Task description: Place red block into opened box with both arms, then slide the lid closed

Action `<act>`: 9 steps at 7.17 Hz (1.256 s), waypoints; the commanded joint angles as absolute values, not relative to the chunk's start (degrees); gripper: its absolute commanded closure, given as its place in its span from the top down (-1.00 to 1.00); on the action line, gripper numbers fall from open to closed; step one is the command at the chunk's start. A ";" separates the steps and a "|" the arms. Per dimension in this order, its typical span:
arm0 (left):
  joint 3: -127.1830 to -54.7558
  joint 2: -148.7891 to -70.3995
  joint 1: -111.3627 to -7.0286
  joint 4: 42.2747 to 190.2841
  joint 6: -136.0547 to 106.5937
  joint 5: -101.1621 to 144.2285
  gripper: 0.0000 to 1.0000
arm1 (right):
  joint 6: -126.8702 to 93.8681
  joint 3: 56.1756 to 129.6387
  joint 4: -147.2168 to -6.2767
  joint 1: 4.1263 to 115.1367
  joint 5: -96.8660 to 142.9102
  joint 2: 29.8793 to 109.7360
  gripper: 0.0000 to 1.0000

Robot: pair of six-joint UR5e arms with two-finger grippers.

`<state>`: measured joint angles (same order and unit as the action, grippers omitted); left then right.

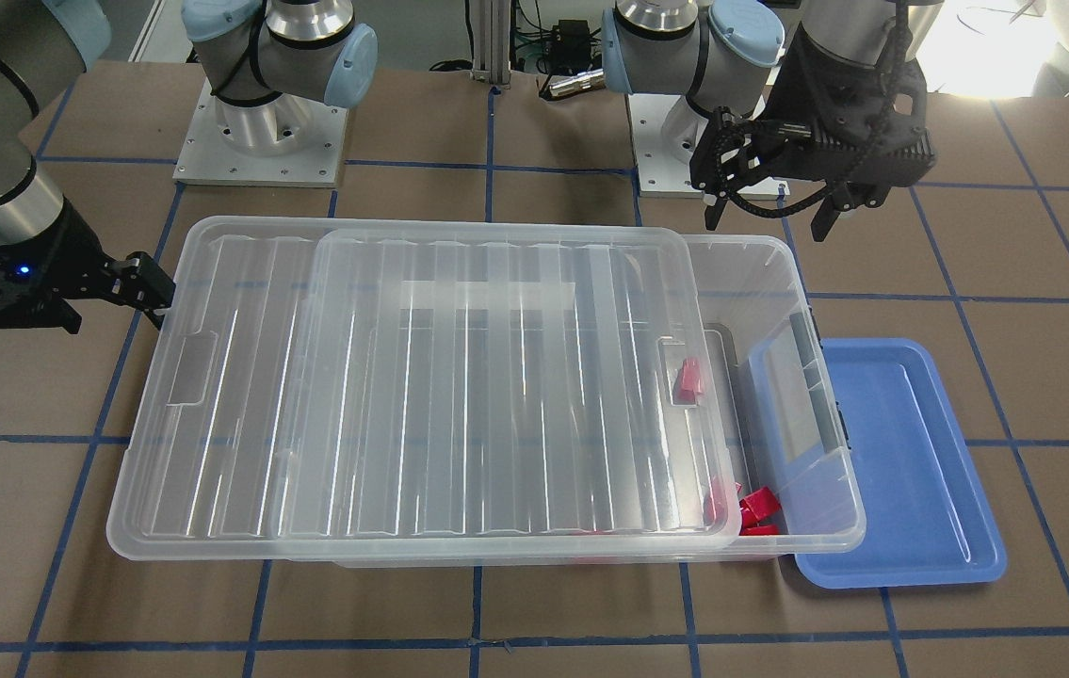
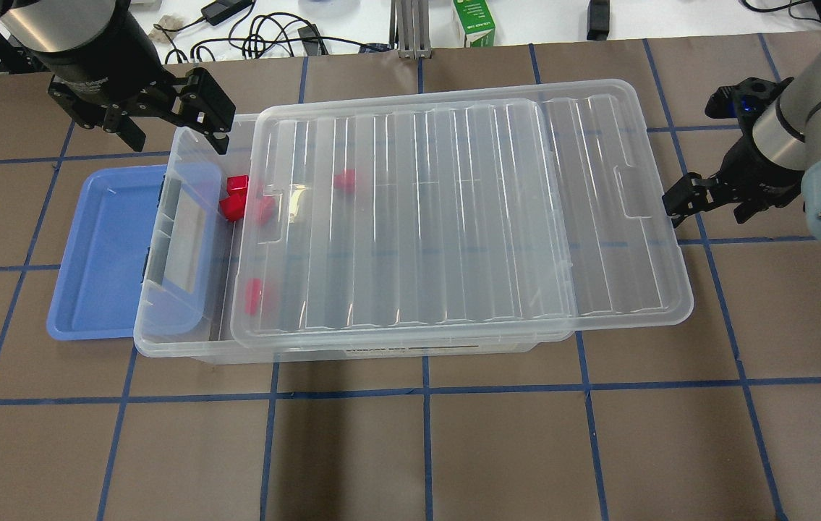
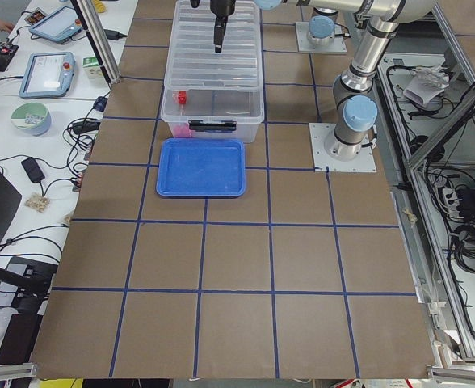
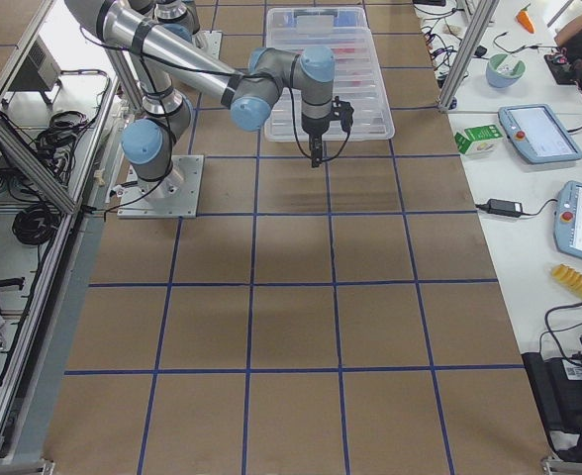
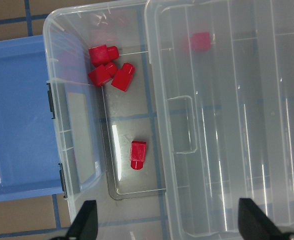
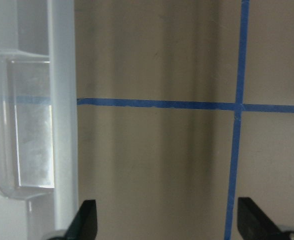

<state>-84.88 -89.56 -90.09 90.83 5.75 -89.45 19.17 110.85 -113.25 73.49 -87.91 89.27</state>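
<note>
The clear box (image 2: 189,340) lies across the table. Its ribbed lid (image 2: 453,217) is shifted toward my right, overhanging that end and leaving the left end uncovered. Several red pieces lie on the box floor. A red block (image 5: 103,55) sits in a cluster at the open end, one piece (image 5: 138,154) lies alone, and another (image 5: 201,41) shows through the lid. My left gripper (image 2: 177,137) hangs open and empty above the box's far left corner. My right gripper (image 2: 710,206) is open, its fingers (image 6: 87,222) just outside the lid's (image 6: 62,125) right short edge.
A shallow blue tray (image 2: 103,253) lies on the table against the box's left end, with nothing in it. Brown table with blue tape grid (image 2: 424,449) stretches in front. Cables and a green carton (image 2: 474,22) sit beyond the far edge.
</note>
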 commanded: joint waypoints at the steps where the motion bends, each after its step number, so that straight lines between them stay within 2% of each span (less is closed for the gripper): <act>1: -84.55 -90.00 -90.09 90.88 5.71 -89.30 1.00 | 17.32 110.92 -113.20 76.98 -87.89 89.03 1.00; 9: -84.55 -89.21 -90.18 93.42 5.45 -89.74 1.00 | 12.39 110.13 -115.49 85.43 -87.89 87.10 1.00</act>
<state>-84.57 -89.73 -90.16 92.28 5.43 -89.67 12.39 110.34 -115.24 85.02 -87.79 87.48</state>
